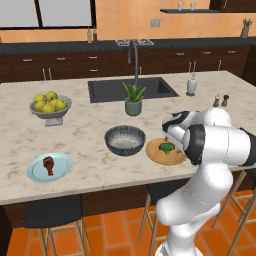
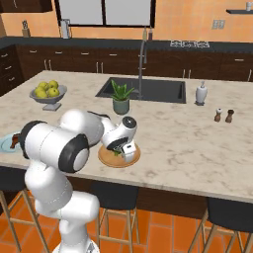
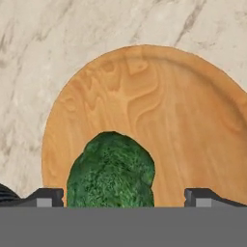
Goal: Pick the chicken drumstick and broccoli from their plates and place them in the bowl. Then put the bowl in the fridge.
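The broccoli [image 3: 112,171], a dark-green floret, lies on the wood-coloured plate [image 3: 169,111] near the counter's front edge. My gripper [image 3: 125,198] is open just above it, one fingertip on each side of the floret, neither touching it. The left base view has the broccoli [image 1: 166,147] on its plate [image 1: 159,156], right of the dark ribbed bowl [image 1: 125,140]. The chicken drumstick [image 1: 48,164] rests on the pale blue plate [image 1: 61,170] at the front left. In the right base view the gripper [image 2: 123,150] hangs over the wood plate [image 2: 111,160]. The fridge is out of view.
A grey footed bowl of yellow-green fruit [image 1: 50,106] stands at the back left. A potted plant [image 1: 133,100] stands before the sink [image 1: 132,89]. A soap dispenser [image 1: 191,85] and two shakers [image 1: 221,101] are to the right. Stools [image 1: 52,212] stand under the counter's front edge.
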Tool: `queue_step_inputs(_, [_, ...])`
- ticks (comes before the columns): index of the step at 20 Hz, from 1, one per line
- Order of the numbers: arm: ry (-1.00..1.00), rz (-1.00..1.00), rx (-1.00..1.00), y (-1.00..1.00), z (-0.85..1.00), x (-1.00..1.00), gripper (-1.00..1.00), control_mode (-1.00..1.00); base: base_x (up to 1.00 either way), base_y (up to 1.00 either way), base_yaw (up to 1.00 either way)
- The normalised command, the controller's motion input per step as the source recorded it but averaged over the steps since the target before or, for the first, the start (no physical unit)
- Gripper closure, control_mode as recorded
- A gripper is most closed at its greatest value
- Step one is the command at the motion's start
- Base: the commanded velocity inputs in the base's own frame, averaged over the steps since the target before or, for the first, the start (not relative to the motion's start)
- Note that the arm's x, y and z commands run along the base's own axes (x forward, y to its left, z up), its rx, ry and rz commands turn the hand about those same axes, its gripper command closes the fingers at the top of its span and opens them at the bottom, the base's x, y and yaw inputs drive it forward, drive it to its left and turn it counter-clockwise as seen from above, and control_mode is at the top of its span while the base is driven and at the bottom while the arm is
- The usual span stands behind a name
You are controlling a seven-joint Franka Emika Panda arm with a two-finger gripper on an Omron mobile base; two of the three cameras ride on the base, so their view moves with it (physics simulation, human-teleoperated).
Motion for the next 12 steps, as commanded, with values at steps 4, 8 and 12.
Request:
queue_step_inputs(4, [0.02, -0.01, 0.02, 0.03, -0.37, 0.21, -1.0, -1.0, 0.0, 0.0, 0.0])
queue_step_inputs(8, [0.05, -0.03, 0.05, 0.11, -0.39, 0.24, 1.0, -1.0, 0.0, 0.0, 0.0])
queue_step_inputs(12, [0.01, -0.03, 0.03, 0.15, -0.3, 0.26, 1.0, -1.0, 0.0, 0.0, 0.0])
